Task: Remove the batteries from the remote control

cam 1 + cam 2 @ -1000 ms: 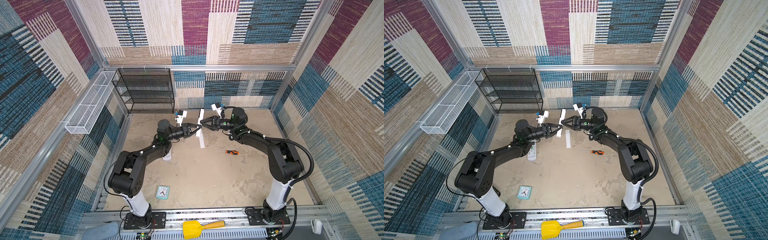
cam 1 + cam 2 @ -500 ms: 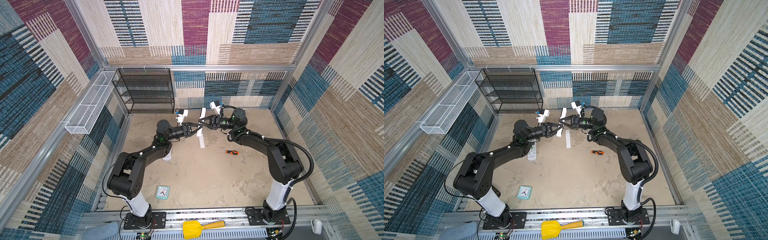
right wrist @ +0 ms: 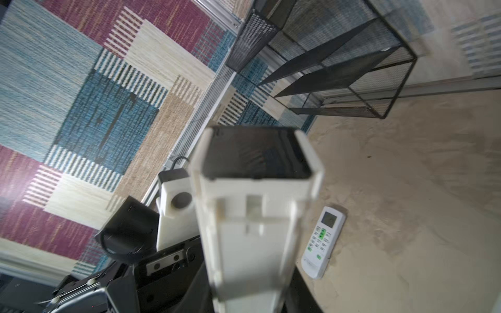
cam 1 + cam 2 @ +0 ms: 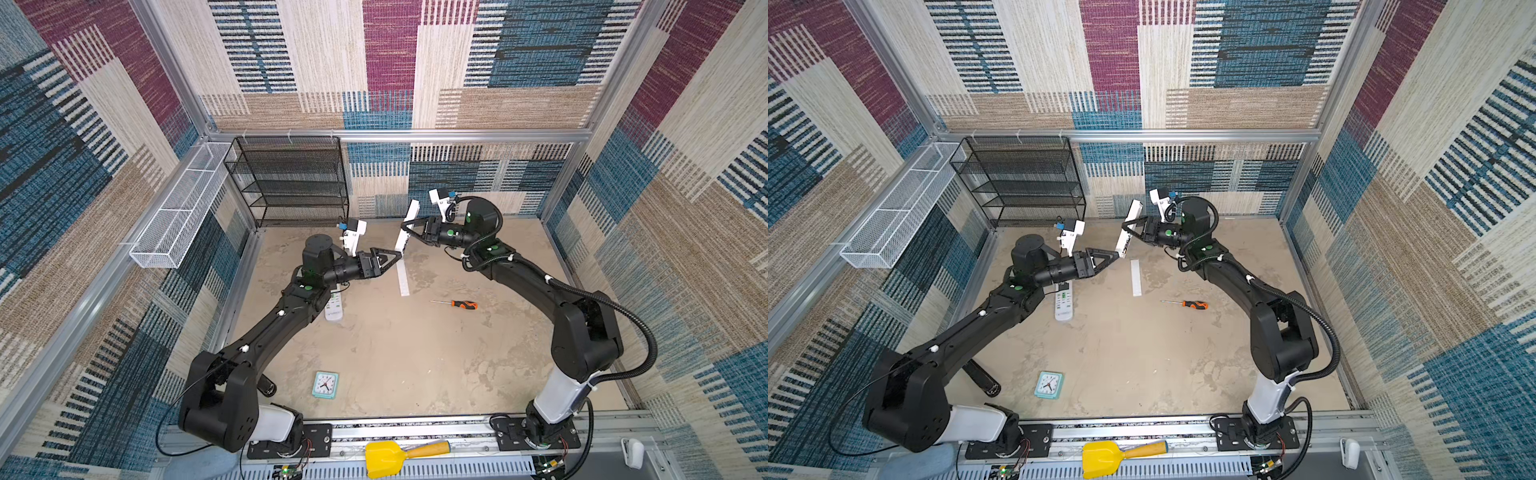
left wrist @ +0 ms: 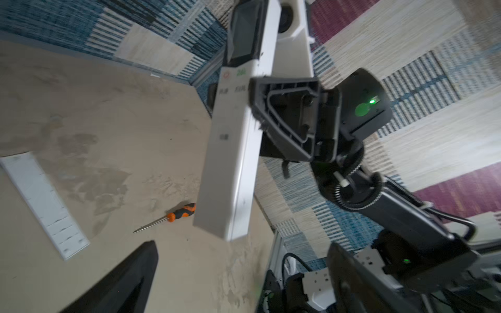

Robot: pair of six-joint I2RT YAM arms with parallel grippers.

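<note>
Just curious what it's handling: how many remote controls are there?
2. A long white remote is held aloft by the right gripper; a buttoned remote lies on the table under the left arm. No others show.

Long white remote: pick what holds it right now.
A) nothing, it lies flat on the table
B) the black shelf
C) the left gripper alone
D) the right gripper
D: the right gripper is shut on the middle of the remote, which hangs tilted in the air. The left gripper is open and not gripping it.
</note>
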